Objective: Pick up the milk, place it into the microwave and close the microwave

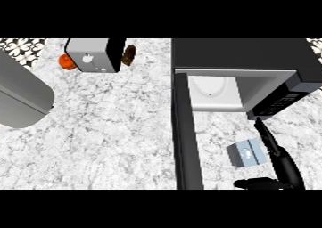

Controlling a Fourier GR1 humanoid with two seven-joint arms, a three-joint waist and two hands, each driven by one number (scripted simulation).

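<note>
Head view, milk: the milk [246,153] is a small boxy carton, pale blue-grey with a white round mark on the face turned up toward me.
Head view, where it is: it rests on the marbled desk [110,133], in front of the open microwave [255,67] and just right of its swung-out door [187,133]; it has not gone inside.
Head view, which way it points: the carton sits skewed to the desk's edges; I cannot tell which end is the top.
Head view, my right hand: my right hand [276,153] is black and slender, its fingers [263,131] stretched straight toward the microwave's control panel, my thumb spread low to the left. It lies just beside the carton's right edge, perhaps touching it, and has hold of nothing.
Head view, my left hand: it does not show.
Head view, materials and shapes: the microwave is a dark box with a pale cavity holding a round white plate [212,87]. The door is a dark slab seen edge-on. The desk is white stone with grey veining.
Head view, elsewhere: a grey and black toaster-like box [94,54] stands at the top, left of centre, an orange thing [68,62] beside it. A large rounded grey metal body [15,95] fills the left edge.
</note>
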